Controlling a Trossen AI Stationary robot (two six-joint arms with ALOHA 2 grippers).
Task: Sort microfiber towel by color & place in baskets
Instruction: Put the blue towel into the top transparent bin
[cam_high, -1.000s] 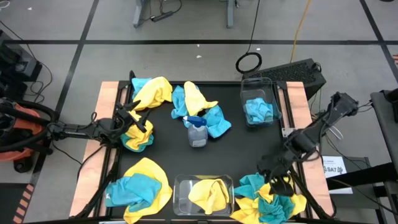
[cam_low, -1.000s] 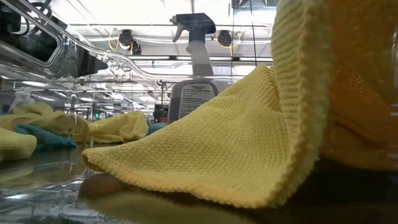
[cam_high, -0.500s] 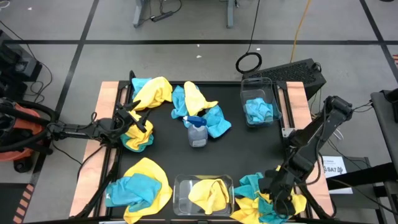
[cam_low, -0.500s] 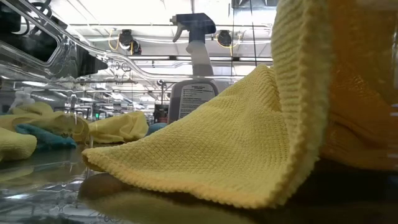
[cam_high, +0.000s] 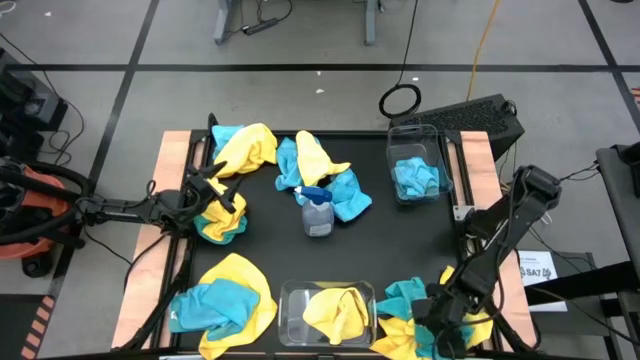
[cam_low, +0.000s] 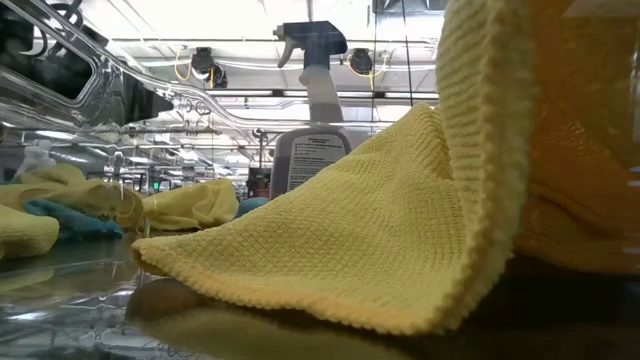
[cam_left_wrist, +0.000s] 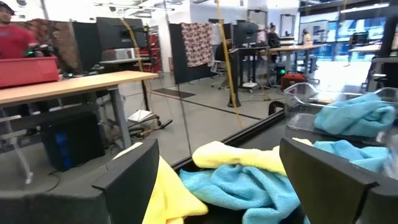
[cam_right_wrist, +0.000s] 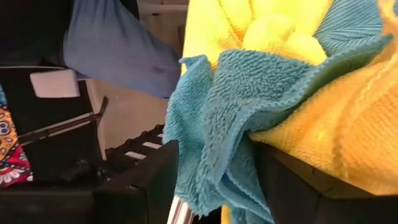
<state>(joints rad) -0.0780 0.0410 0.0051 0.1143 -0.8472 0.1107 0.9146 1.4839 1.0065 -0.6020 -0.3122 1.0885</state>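
From above, the right claw (cam_high: 443, 322) is down in the heap of teal and yellow microfiber cloths (cam_high: 400, 330) at the black bench's (cam_high: 400, 240) near right corner, beside the clear plastic bin holding yellow cloths (cam_high: 328, 312). The right wrist camera shows its dark fingers (cam_right_wrist: 158, 180) either side of a fold of teal terry cloth (cam_right_wrist: 217, 124), not visibly clamped. The left wrist camera shows the left claw (cam_left_wrist: 217, 180) spread wide over yellow and teal cloths.

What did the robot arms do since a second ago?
The right gripper moved down toward the near edge onto the yellow and teal-blue microfiber towel pile, its jaws closing around a teal-blue fold. The left gripper, both clear plastic baskets and the spray bottle stayed put.
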